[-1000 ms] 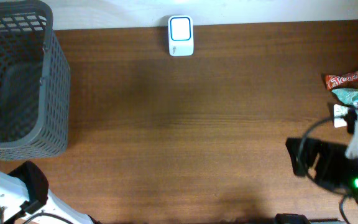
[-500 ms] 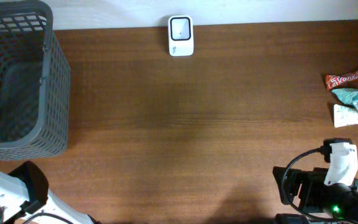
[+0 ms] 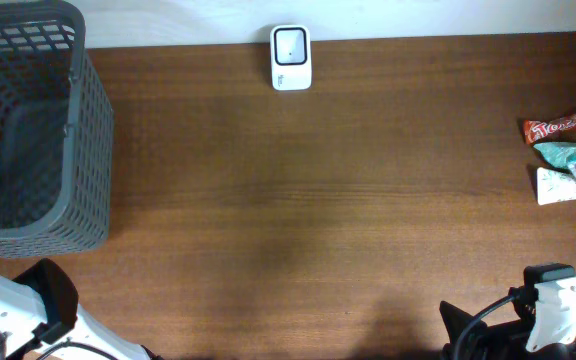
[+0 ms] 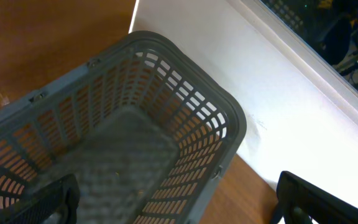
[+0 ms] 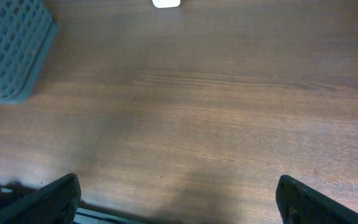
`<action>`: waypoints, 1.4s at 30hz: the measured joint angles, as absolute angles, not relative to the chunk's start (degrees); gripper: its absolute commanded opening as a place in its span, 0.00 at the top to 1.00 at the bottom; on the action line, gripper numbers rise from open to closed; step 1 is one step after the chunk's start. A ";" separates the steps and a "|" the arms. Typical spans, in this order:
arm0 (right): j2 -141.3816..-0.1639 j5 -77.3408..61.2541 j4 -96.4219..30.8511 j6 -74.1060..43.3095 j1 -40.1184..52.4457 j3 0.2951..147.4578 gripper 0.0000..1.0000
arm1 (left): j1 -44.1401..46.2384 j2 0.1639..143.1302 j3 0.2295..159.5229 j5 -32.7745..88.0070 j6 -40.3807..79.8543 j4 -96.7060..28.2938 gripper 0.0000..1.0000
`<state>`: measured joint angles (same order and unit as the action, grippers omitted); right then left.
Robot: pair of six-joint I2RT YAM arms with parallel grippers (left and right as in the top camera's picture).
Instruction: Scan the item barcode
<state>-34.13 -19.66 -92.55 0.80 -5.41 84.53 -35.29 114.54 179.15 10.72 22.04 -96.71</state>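
No text fully readable. Red wrapper [image 3: 561, 126], far right: white brand lettering across its face, too small to make out. Teal packet [image 3: 573, 157] just nearer than it: printed patches, illegible. White packet [image 3: 568, 185] next nearer: print blurred. Scanner [image 3: 290, 57], far edge, centre: markings not legible.

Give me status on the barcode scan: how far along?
Done: the items look scanned, and the basket is empty. The red-wrapped candy bar, teal packet and white packet lie at the right edge of the brown wooden table, apart from the white rectangular scanner at the back edge. In hand: nothing; left hand and right hand are open and empty. Left: nothing but drawing the right arm back.
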 measured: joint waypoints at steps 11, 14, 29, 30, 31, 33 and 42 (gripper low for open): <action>-34.11 -19.66 -92.55 2.00 -5.41 84.53 0.01 | -35.29 114.54 179.15 10.72 22.04 -96.71 0.01; -34.11 -19.66 -92.55 2.42 -5.41 84.51 0.01 | -35.29 114.54 179.15 10.72 22.06 -96.71 0.01; -16.25 -19.84 -84.31 3.07 3.64 76.62 0.01 | -35.27 114.54 179.15 10.72 22.04 -96.71 0.01; -16.25 -19.81 -84.31 3.05 3.64 76.60 0.01 | -35.29 114.54 179.15 10.72 22.04 -96.68 0.01; -16.25 -19.81 -84.44 3.05 3.64 76.60 0.01 | -35.29 114.54 179.15 10.72 22.04 -96.71 0.01; -16.25 -19.81 -85.08 3.05 3.64 76.60 0.01 | -35.29 114.54 179.15 10.72 22.06 -96.68 0.01; -16.25 -19.59 -86.74 3.09 3.64 76.60 0.01 | -35.29 114.54 179.15 10.72 22.04 -96.71 0.01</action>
<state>-16.25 -19.59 -86.74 3.09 3.64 76.60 -35.29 114.54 179.15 10.72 22.04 -96.71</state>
